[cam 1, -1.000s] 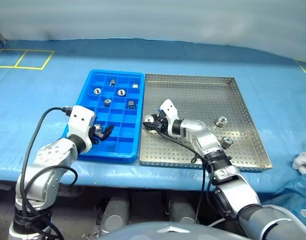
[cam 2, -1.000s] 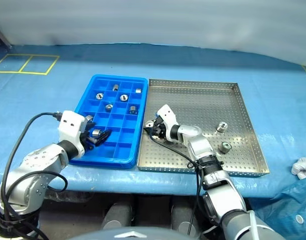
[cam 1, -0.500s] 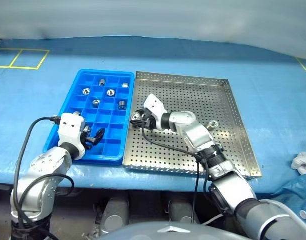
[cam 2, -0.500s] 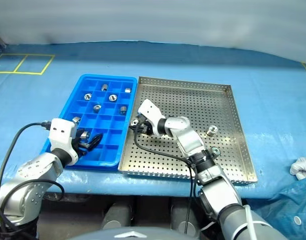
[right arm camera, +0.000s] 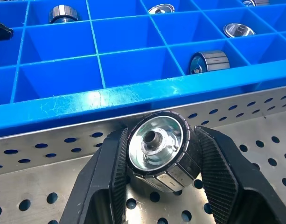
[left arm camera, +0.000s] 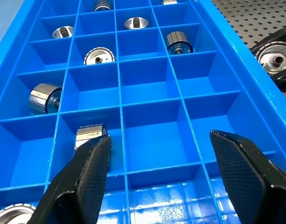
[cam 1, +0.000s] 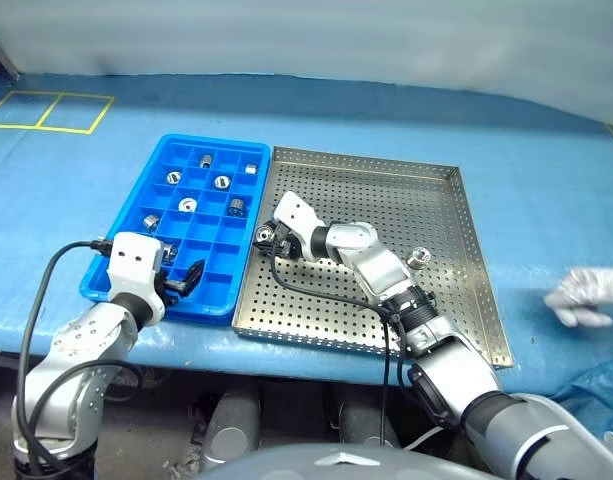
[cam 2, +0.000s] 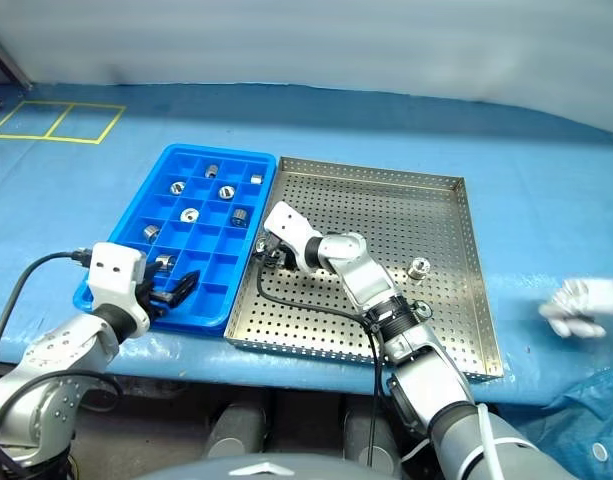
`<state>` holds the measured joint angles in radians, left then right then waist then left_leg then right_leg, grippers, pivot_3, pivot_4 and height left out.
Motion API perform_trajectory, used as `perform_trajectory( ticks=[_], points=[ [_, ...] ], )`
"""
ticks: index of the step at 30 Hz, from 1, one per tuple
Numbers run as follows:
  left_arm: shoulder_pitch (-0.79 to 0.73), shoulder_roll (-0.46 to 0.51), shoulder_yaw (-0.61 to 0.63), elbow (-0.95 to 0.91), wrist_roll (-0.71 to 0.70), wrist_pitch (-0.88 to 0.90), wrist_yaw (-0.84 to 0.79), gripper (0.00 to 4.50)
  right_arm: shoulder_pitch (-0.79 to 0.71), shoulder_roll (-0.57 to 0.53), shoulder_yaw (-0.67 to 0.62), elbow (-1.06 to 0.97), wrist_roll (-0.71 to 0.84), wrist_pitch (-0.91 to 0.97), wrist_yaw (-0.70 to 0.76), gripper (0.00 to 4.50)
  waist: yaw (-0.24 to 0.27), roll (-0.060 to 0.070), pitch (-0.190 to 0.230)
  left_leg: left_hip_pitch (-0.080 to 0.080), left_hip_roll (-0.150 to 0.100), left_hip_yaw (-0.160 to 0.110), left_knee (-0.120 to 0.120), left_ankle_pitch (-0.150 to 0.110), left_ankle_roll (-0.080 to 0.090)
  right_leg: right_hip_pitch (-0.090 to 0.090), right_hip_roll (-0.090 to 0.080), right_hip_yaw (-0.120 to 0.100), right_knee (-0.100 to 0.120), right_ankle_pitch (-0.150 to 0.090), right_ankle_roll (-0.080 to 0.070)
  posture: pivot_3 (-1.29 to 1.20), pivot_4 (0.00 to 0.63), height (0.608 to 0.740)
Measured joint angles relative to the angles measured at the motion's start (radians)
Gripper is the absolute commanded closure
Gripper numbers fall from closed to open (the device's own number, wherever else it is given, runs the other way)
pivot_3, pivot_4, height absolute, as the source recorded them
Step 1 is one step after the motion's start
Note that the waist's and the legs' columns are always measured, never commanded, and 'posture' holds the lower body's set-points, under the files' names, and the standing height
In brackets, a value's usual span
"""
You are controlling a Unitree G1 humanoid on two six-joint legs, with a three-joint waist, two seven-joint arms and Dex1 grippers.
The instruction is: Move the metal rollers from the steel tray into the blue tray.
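The left arm is seen at the lower left of the head views, bent at the elbow, with a black cable looped from its white wrist housing. The left gripper (cam 1: 183,279) is held with its 2 black fingers (left arm camera: 87,177) spread wide apart and nothing between them. The right arm is stretched from the lower right up toward the middle of the frame, its forearm angled to the left. The right gripper (cam 1: 268,240) is closed, and a metal roller (right arm camera: 156,149) is clamped between its 2 fingers (right arm camera: 222,172).
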<state>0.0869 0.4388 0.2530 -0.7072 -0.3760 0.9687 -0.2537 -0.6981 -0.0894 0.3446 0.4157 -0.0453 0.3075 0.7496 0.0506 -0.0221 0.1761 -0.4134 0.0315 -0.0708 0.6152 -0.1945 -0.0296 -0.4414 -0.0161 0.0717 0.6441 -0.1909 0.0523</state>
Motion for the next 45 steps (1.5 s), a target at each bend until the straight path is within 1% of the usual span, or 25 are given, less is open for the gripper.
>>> perform_trajectory(
  ticks=[5,8,10,13,16,20,25,32,37,45],
  points=[
    [-0.024,0.007,-0.014,0.0,0.0,0.0,-0.017,0.79,-0.007,-0.031,0.014,-0.023,-0.061,-0.02,-0.044,2.62,0.004,0.0,0.0,0.001,-0.001,0.0,0.0,0.001,-0.002,0.001,-0.001,0.0,0.0,0.0,0.0,0.32,0.15,0.74],
    [-0.034,0.008,-0.025,0.004,0.001,0.0,-0.026,0.79,-0.008,-0.057,0.017,-0.014,-0.109,-0.02,-0.105,2.62,0.01,0.0,0.0,0.001,-0.002,0.0,0.001,0.002,-0.004,0.002,-0.002,0.0,0.0,0.0,0.0,0.31,0.15,0.74],
    [-0.041,0.013,-0.029,0.005,0.001,0.0,-0.032,0.79,-0.013,-0.055,0.004,-0.001,-0.111,-0.016,-0.134,2.62,0.01,0.0,0.0,0.001,-0.002,0.0,0.001,0.002,-0.004,0.002,-0.002,0.0,0.0,0.0,0.001,0.31,0.15,0.74],
    [-0.046,0.017,-0.029,0.005,0.001,-0.001,-0.037,0.79,-0.017,-0.028,-0.04,-0.002,-0.07,-0.014,-0.139,2.62,0.007,0.0,0.0,0.001,-0.002,-0.001,0.001,0.002,-0.004,0.003,-0.002,0.0,0.0,0.0,0.001,0.32,0.15,0.74],
    [-0.058,0.017,-0.025,0.006,0.0,-0.001,-0.036,0.79,-0.027,0.023,-0.082,-0.025,0.002,-0.011,-0.123,2.62,0.005,0.0,0.0,0.001,-0.002,-0.002,0.001,0.002,-0.004,0.003,-0.002,-0.001,0.0,0.0,0.001,0.33,0.15,0.74],
    [-0.057,0.022,0.013,0.005,0.002,-0.001,-0.031,0.79,-0.043,0.066,-0.088,-0.091,0.087,0.009,-0.061,2.62,0.007,0.0,0.0,0.001,-0.002,-0.004,0.0,0.002,-0.004,0.003,-0.002,-0.003,0.0,0.0,0.001,0.35,0.15,0.74],
    [-0.034,0.023,0.087,0.005,0.008,-0.001,-0.004,0.79,-0.073,0.105,-0.069,-0.09,0.101,0.008,-0.042,2.62,0.013,0.0,0.0,0.002,-0.002,-0.004,0.001,0.003,-0.004,0.005,-0.002,-0.003,0.0,0.0,0.0,0.38,0.15,0.74],
    [0.02,0.022,0.124,0.0,0.007,-0.002,0.004,0.79,-0.141,0.175,-0.049,0.101,0.098,-0.019,-0.035,2.62,0.037,0.0,0.0,0.002,-0.002,-0.005,0.0,0.003,-0.004,0.005,-0.002,-0.004,-0.001,0.0,0.0,0.41,0.15,0.74],
    [0.046,0.019,0.13,-0.004,0.005,-0.002,0.008,0.79,-0.209,0.211,-0.053,0.256,0.09,-0.081,-0.044,2.62,0.048,0.0,0.0,0.002,-0.002,-0.005,0.0,0.002,-0.005,0.005,-0.002,-0.005,-0.001,-0.001,-0.001,0.44,0.15,0.74],
    [0.072,0.003,0.127,-0.028,0.003,-0.002,0.014,0.79,-0.305,0.222,-0.094,0.503,0.086,-0.176,-0.083,2.62,0.059,0.0,0.0,0.002,-0.002,-0.006,-0.001,0.002,-0.005,0.004,-0.002,-0.005,-0.002,-0.001,-0.001,0.46,0.15,0.74]
  ],
)
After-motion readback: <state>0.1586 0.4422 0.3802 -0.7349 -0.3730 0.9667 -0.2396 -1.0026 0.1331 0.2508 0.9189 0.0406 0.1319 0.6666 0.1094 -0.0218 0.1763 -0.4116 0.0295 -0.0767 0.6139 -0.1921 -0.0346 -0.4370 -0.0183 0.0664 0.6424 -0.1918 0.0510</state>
